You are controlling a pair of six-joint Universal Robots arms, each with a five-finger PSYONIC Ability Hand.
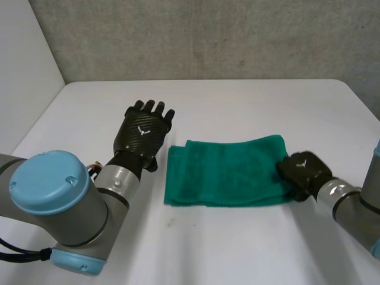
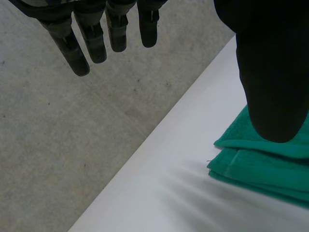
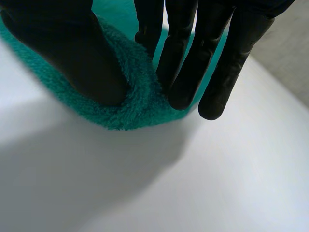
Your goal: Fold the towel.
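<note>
A green towel [image 1: 228, 172] lies folded into a flat rectangle at the middle of the white table [image 1: 249, 107]. My right hand [image 1: 303, 172] sits at the towel's right edge near its front corner. In the right wrist view its thumb [image 3: 72, 53] and fingers [image 3: 193, 58] pinch a raised ridge of the towel [image 3: 140, 96] between them. My left hand [image 1: 142, 133] hovers just left of the towel, apart from it, with straight fingers [image 2: 91, 38] spread wide from the thumb [image 2: 270, 72]. Layered towel edges [image 2: 260, 166] show beyond that thumb.
A grey wall [image 1: 208, 35] runs behind the table's far edge. Bare table top lies in front of the towel [image 1: 225, 243] and on both sides of it. My left arm's blue-capped joint [image 1: 50, 181] stands at the near left.
</note>
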